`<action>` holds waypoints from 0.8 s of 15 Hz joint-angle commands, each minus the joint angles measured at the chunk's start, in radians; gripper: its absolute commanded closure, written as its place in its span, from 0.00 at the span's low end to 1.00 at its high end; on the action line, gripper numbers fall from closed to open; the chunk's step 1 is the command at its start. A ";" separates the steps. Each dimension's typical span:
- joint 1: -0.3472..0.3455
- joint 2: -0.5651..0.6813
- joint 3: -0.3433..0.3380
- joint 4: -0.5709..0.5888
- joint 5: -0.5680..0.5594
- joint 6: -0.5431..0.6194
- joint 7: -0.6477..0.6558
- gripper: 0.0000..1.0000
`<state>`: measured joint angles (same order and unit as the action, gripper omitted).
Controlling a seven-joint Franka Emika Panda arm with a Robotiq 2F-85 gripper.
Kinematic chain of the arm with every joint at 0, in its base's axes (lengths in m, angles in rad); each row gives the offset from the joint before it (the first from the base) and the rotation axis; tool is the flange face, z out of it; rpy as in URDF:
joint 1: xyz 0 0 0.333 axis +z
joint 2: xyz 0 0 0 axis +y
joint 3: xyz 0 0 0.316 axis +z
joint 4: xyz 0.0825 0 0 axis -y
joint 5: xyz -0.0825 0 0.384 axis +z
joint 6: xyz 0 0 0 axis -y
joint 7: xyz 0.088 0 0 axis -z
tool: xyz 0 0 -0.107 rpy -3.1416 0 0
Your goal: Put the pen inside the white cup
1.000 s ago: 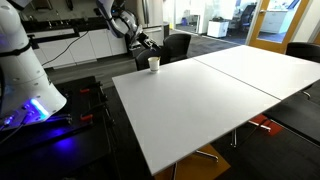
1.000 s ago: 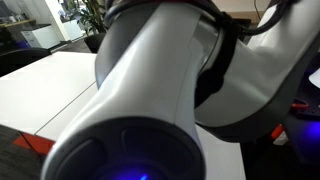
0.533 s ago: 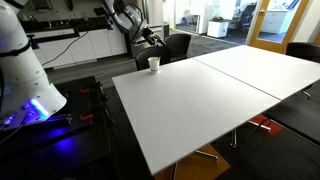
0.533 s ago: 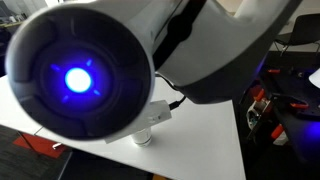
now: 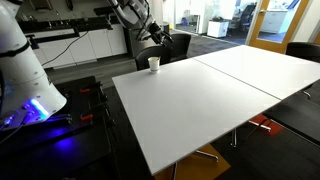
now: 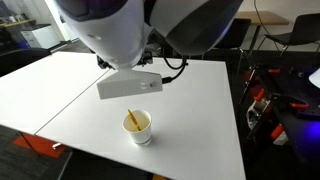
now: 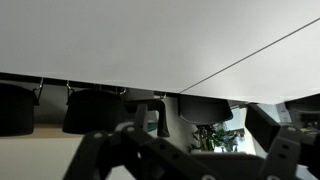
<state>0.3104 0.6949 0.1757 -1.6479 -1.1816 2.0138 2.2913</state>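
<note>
Arm [image 5: 130, 12] came in from approx. 11 o'clock of the frame in an exterior view, bent over past the table's [image 5: 200, 100] far corner. The claw [image 5: 153, 38] hung above the table edge, at 12 o'clock from the white cup [image 5: 153, 64] and apart from it. In an exterior view the arm [image 6: 150, 25] filled the top of the frame, very close to the lens. A white block [image 6: 130, 85] on its wrist end sat over the table [image 6: 60, 90], w/ dark cables just beside it at 2 o'clock.

Wrist view: claw [image 7: 190, 142] seen only as dark fingers [image 7: 100, 150] at 7 and 5 o'clock, spread wide, nothing btwn them. The table [image 7: 120, 40] took up the top half there, w/ dark chairs [image 7: 95, 110] under its edge. Cup not in that view.

The white cup [image 6: 138, 126] stood upright on the table, at 6 o'clock from the white block and near the table's close edge: small, plain, cylindrical, rim open. The pen [image 6: 131, 119] was inside it: thin, yellow-brown stick, lower end down in the cup, upper end leaning toward 11 o'clock and poking just over the rim. Pen too small to make out in the view w/ the far-off cup.
</note>
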 commanded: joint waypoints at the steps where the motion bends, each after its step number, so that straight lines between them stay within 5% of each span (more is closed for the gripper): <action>1: -0.072 -0.139 -0.029 -0.180 0.008 0.170 0.102 0.00; 8: -0.212 -0.248 -0.123 -0.334 -0.176 0.678 0.038 0.00; 12: -0.317 -0.256 -0.114 -0.368 -0.188 0.935 -0.147 0.00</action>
<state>0.0549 0.4812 0.0485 -1.9560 -1.3656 2.8040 2.2628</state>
